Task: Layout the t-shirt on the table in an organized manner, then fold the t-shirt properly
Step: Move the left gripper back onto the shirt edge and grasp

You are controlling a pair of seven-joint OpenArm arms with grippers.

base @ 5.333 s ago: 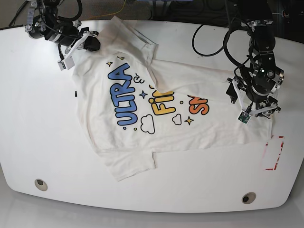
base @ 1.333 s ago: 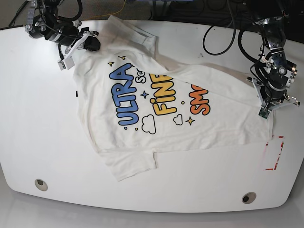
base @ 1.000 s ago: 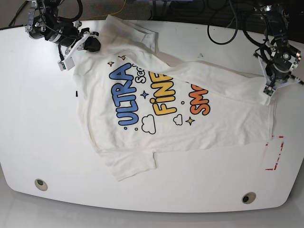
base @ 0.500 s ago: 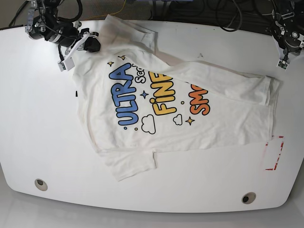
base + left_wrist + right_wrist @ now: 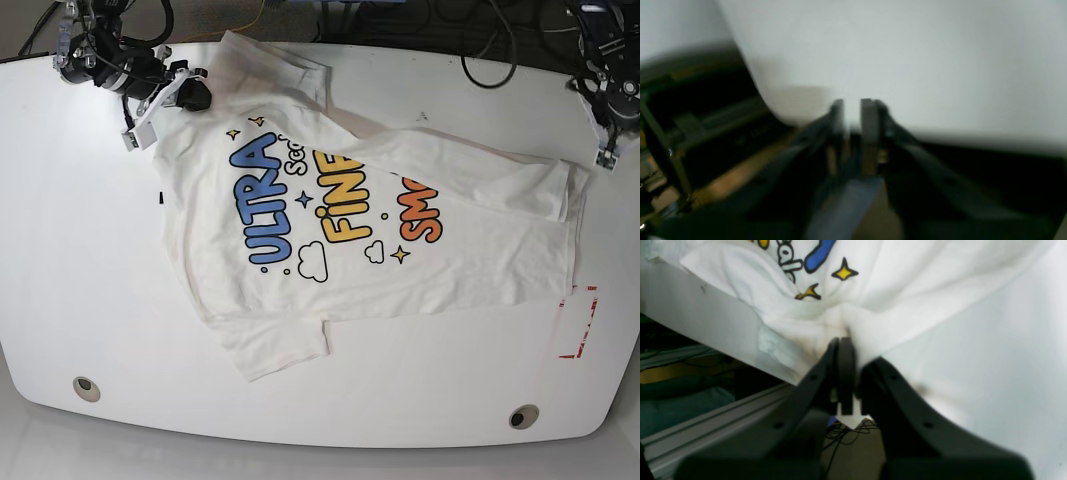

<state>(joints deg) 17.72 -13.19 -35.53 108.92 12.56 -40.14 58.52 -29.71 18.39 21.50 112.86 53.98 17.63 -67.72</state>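
Base view: glossy white table (image 5: pixel 90 280), rounded corners.

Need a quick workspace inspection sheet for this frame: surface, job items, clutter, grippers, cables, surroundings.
Surface: white table, glossy; two grommet holes, a red tape outline and a small dark mark near the shirt.
Job's things: t-shirt print side up, partly spread; upper half folded over, hiding part of the lettering; wrinkled.
Clutter: nothing seen.
Grippers: right gripper shut on the t-shirt at the table's far edge. left gripper slightly open, empty, over bare table near its edge, clear of the shirt.
Cables: black cables trail behind the far edge, off the shirt.
Surroundings: dark frame and floor beyond the table; blurred.
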